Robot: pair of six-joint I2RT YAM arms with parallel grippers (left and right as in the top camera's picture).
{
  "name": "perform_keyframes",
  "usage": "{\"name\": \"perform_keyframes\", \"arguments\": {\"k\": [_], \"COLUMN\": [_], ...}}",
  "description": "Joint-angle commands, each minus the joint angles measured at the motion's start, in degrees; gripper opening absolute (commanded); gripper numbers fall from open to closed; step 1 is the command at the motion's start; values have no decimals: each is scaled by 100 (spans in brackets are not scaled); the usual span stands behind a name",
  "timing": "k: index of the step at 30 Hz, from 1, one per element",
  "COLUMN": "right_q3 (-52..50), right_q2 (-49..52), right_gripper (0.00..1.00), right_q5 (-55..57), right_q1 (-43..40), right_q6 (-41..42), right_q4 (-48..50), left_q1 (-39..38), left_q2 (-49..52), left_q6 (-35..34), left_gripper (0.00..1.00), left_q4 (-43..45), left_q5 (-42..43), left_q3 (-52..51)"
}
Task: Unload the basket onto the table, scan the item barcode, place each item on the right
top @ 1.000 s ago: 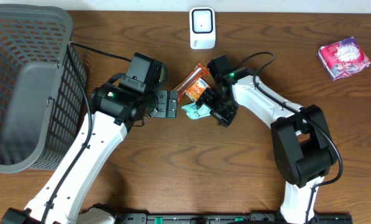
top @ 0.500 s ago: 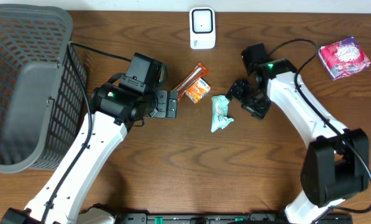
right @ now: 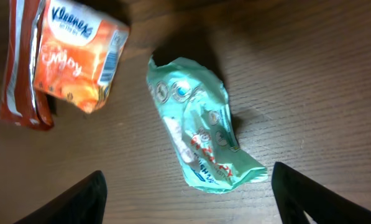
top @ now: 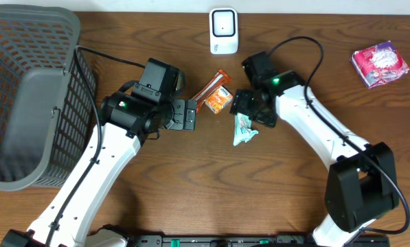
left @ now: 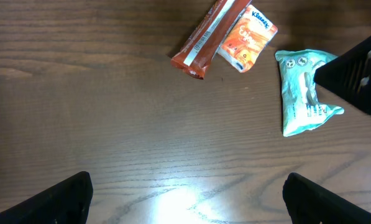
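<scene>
A crumpled teal packet (top: 244, 130) (right: 201, 134) (left: 303, 90) lies flat on the wooden table. My right gripper (top: 253, 110) (right: 188, 186) hovers over its upper end, open, with the packet's lower end between the fingers and nothing gripped. The white barcode scanner (top: 223, 31) stands at the table's back edge. My left gripper (top: 189, 114) (left: 186, 190) is open above bare wood, left of the items. No barcode shows on the teal packet.
An orange Kleenex tissue pack (top: 219, 100) (right: 79, 59) (left: 246, 39) and a red-brown bar wrapper (top: 209, 86) (left: 207, 34) lie just left of the teal packet. A pink packet (top: 380, 64) sits at the far right. A grey mesh basket (top: 26, 96) fills the left side.
The teal packet has shifted right, away from the orange pack. My right gripper swung off to the right, then came back over the packet. The left arm stayed still.
</scene>
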Motion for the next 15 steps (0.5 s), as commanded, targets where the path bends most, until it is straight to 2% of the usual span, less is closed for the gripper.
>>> {"name": "perform_keyframes", "arguments": {"k": [1,3,9,11,12,13,15], "right_q3": [-125,-212,-887,-1189,-1311,-1434,-1644], "right_q2": [37,37,37,37,37,37,37], "right_gripper": [75,70,64,54,35,29,23], "right_q5": [568,667,852,780,752,697,682], "right_q1": [203,256,350,367,372,378,376], "right_q6": [-168,-170,-170,-170,-168,-173,-177], "right_q4": [17,94,820,1222,1390,1572,1827], "left_q1": [24,24,24,24,24,24,24], "left_q2": [17,17,17,17,17,17,17], "left_q6": [11,11,11,11,11,11,11], "left_gripper": [98,98,98,98,98,98,98], "left_q4": [-24,-24,-24,-24,-24,-24,-24], "left_q5": [28,28,28,28,28,28,28], "left_q3": [20,20,20,20,20,20,20]}}
